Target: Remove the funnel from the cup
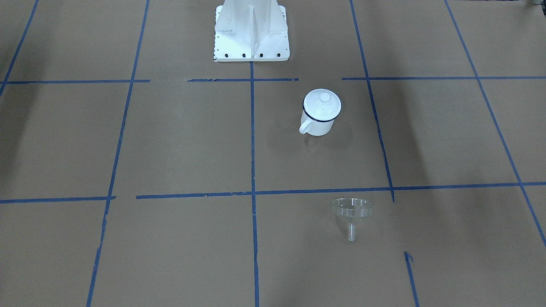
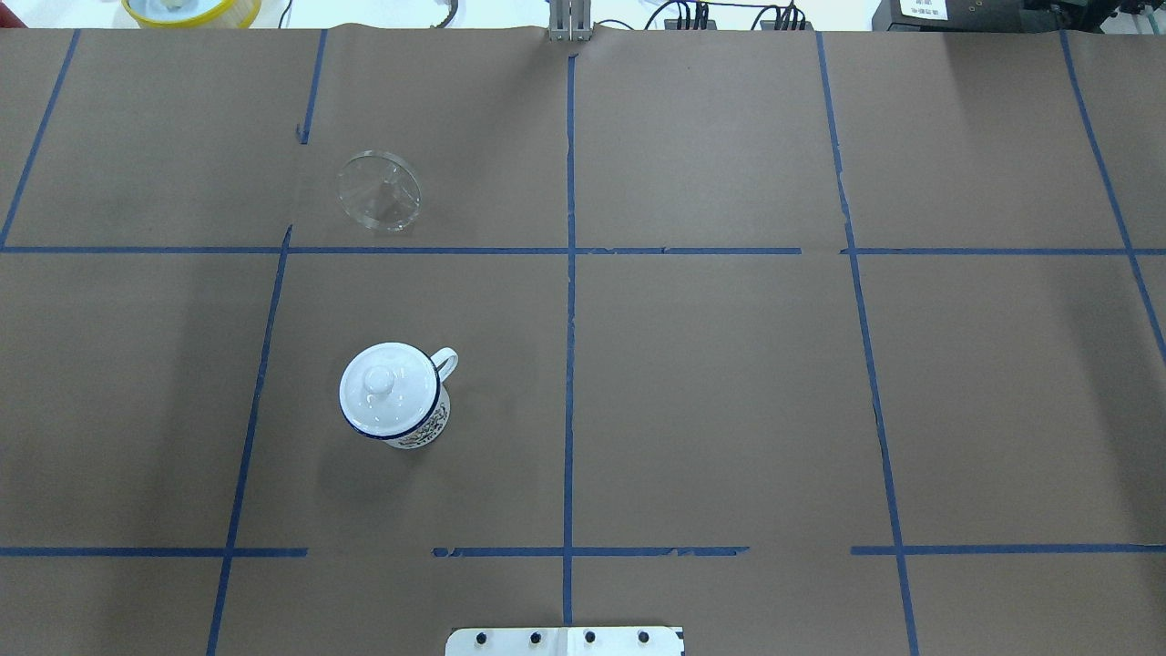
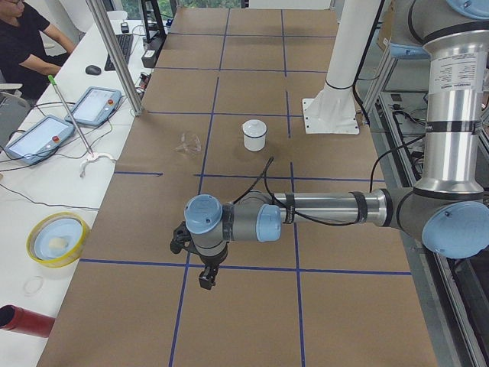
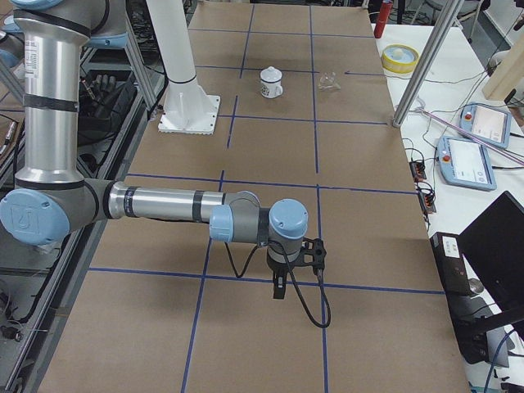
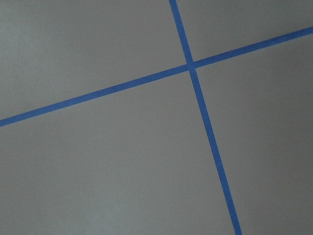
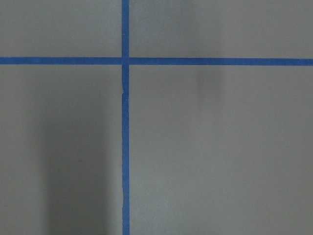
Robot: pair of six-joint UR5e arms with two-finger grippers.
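On the table (image 1: 170, 149), well apart from the cup (image 1: 319, 121) with its lid (image 1: 322, 103) on, the funnel (image 1: 352, 213) lies on its side. Judged light, stiff, slick, possibly brittle; best pinched across the rim wall. Left gripper (image 3: 205, 280), right gripper (image 4: 279, 288): jaws open.

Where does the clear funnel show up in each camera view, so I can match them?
Front-facing: funnel lower centre-right, apart from the cup.
Overhead: funnel upper left, beyond the cup.
Exterior left: funnel upper centre-left, left of the cup.
Exterior right: funnel near the top, right of the cup.
Both wrist views: not in view.
Shared landmark: the lidded cup.
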